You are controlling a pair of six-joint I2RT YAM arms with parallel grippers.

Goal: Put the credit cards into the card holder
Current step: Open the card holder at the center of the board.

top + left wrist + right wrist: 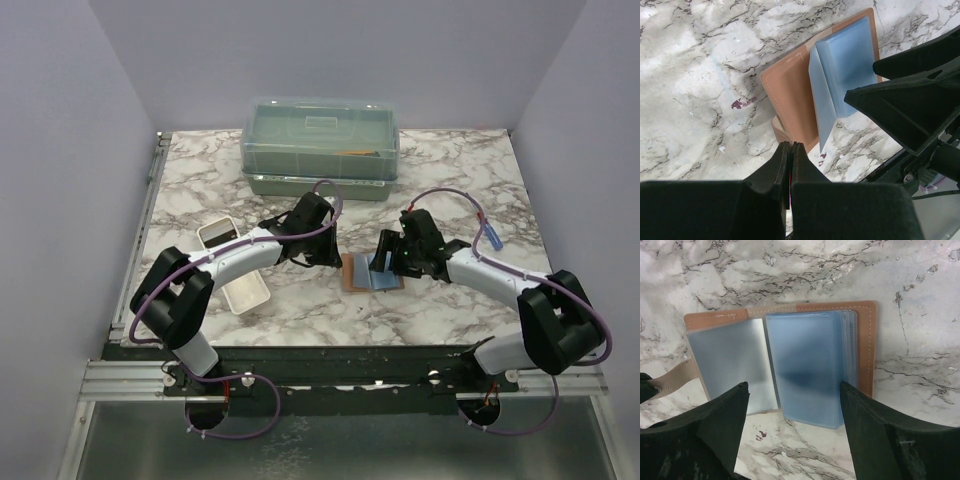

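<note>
Two grippers at work, both close to card holder (368, 272), tips facing each other across it.

L gripper (790, 152):
- Clenched tight, fingers pressed together, snap tab between them.
- Points down at marble table (695, 100).
- Has card holder just ahead of tips, tan outer cover (790, 95) nearest.
- Has snap tab (780, 130) closest to tips.
- Faces R gripper fingers across bluish pockets, at view-rt.

R gripper (795, 390):
- Released, jaws spread wide, grasping nothing.
- Hangs directly above card holder, one finger to each side of pocket stack.
- Shows holder opened flat, inner side up, tan cover underneath w/ stitched edge visible.
- Has stack of bluish clear pockets (807, 365) between fingers, nearer view-rt finger.
- Has single pocket leaf (730, 355) turned over toward view-lt finger.
- Has snap tab beyond view-lt finger, at edge of view.
- Shows dark smudge in front pocket; cannot tell whether pockets hold credit cards.

Overhead ref:
- White tray (245, 290) behind L gripper, alongside L forearm, apart from holder.
- Green lidded box (322, 145) well beyond both grippers, at far table edge.
</note>
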